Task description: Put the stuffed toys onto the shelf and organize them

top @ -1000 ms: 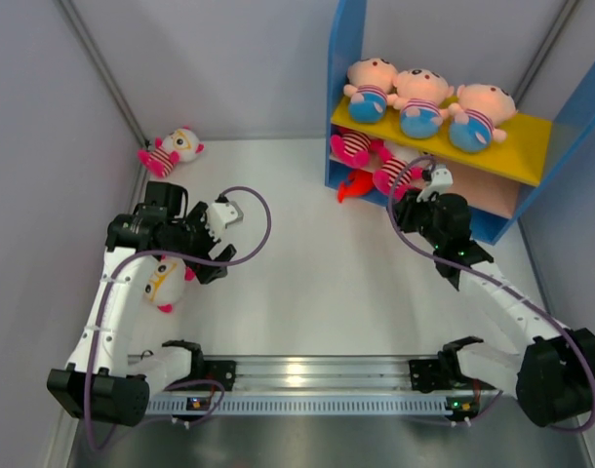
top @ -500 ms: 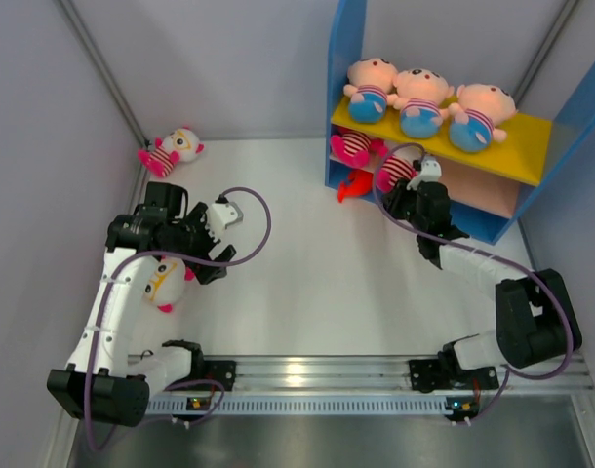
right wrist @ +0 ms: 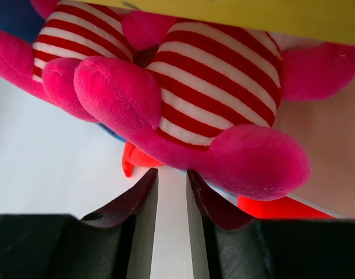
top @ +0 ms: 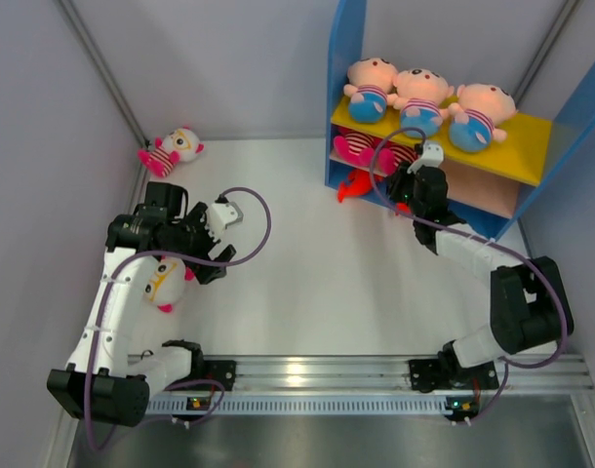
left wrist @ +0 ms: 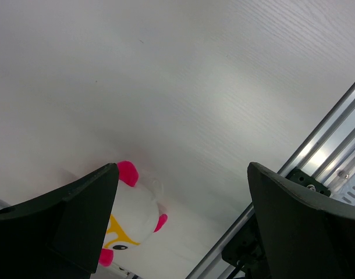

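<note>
The shelf (top: 537,136) stands at the back right. Three peach dolls (top: 422,100) lie on its yellow top board. Two striped pink dolls (top: 358,148) lie on the tan middle board and fill the right wrist view (right wrist: 212,87). A red fish (top: 353,185) lies on the blue base. My right gripper (top: 403,187) is nearly shut and empty, its tips (right wrist: 171,172) just under the nearer striped doll. My left gripper (top: 218,246) is wide open (left wrist: 183,221) above a white-faced doll (top: 162,283), whose head shows in the left wrist view (left wrist: 134,215). Another striped doll (top: 171,150) lies at the far left.
Grey walls close in the white table on the left, back and right. A metal rail (top: 317,370) with the arm bases runs along the near edge and shows in the left wrist view (left wrist: 323,157).
My right arm has reached in toward the shelf and the striped doll in front of it has gone further onto the middle board. The left arm has not moved.
</note>
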`<control>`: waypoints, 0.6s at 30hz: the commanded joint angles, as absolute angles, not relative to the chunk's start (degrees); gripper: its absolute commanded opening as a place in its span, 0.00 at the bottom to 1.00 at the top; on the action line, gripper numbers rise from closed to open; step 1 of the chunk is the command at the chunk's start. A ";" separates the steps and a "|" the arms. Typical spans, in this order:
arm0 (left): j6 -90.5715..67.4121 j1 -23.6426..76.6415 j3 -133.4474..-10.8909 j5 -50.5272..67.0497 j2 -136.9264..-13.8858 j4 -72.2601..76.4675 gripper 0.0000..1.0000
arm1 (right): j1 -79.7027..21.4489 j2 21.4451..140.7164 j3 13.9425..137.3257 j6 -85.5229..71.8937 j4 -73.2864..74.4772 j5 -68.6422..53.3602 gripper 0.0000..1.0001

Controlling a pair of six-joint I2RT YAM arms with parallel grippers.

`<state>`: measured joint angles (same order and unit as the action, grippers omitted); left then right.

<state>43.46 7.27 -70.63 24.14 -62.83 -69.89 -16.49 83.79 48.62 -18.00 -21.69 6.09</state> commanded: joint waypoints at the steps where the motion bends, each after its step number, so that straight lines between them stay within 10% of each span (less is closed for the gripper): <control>1: 44.03 7.12 -70.49 23.82 -61.70 -69.43 0.98 | -16.35 85.42 52.20 -16.88 -23.56 7.73 0.27; 18: 41.67 7.12 -69.79 19.96 -63.36 -69.35 0.98 | -16.43 82.45 50.37 -13.10 -21.71 2.11 0.42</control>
